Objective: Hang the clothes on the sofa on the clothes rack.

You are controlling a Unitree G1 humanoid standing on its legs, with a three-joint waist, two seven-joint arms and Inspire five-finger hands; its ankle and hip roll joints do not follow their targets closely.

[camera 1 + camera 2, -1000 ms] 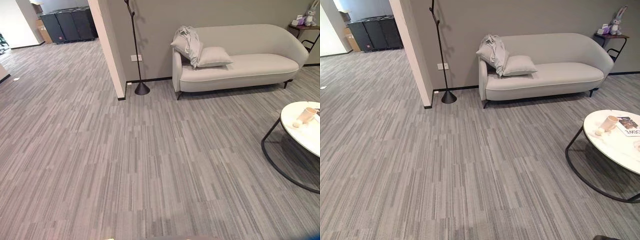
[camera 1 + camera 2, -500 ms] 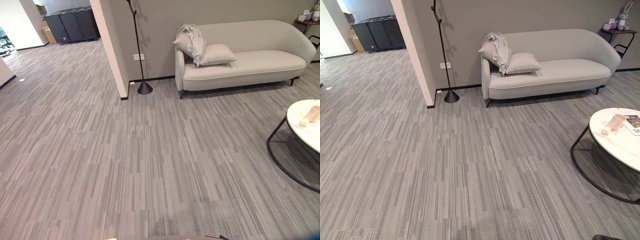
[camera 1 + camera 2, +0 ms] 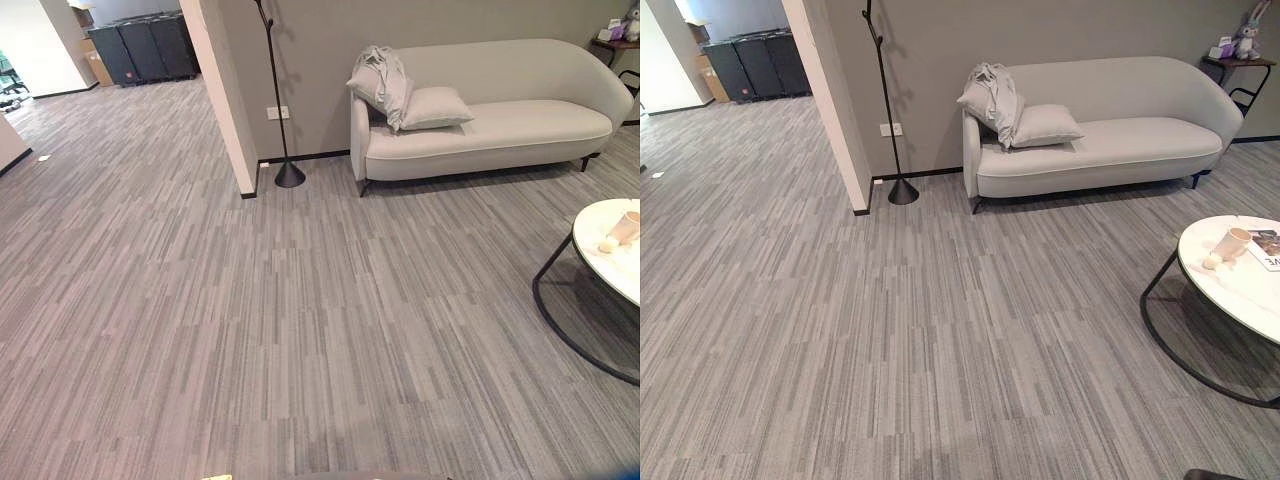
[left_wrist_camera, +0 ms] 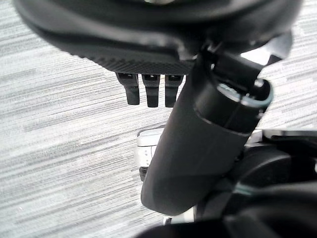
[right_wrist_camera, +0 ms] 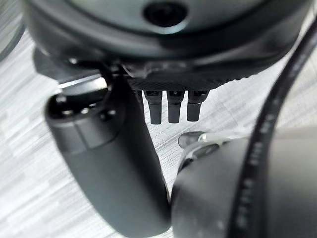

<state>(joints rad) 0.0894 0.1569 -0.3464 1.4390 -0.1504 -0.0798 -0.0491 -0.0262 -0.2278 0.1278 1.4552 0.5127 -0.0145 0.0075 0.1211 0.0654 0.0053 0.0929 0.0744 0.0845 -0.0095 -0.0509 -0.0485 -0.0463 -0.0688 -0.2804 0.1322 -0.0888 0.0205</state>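
Note:
A light grey garment (image 3: 384, 76) lies bunched over the left end of the pale sofa (image 3: 500, 128), on top of two cushions (image 3: 436, 106). The clothes rack (image 3: 276, 100), a thin black pole on a cone base, stands by the wall just left of the sofa. Both are across the carpet, far from me. My left hand (image 4: 148, 90) hangs over the carpet with straight fingers and holds nothing. My right hand (image 5: 168, 108) hangs the same way, fingers straight and bare.
A white wall corner (image 3: 228, 100) juts out left of the rack. A round white table (image 3: 600, 262) on a black ring frame, with a cup (image 3: 625, 228), stands at the right. Dark bins (image 3: 145, 48) line the far left; a side table (image 3: 1232, 68) bears a plush toy.
The whole picture has shifted a little since a second ago, so the camera moved. The garment, sofa and rack stay where they were.

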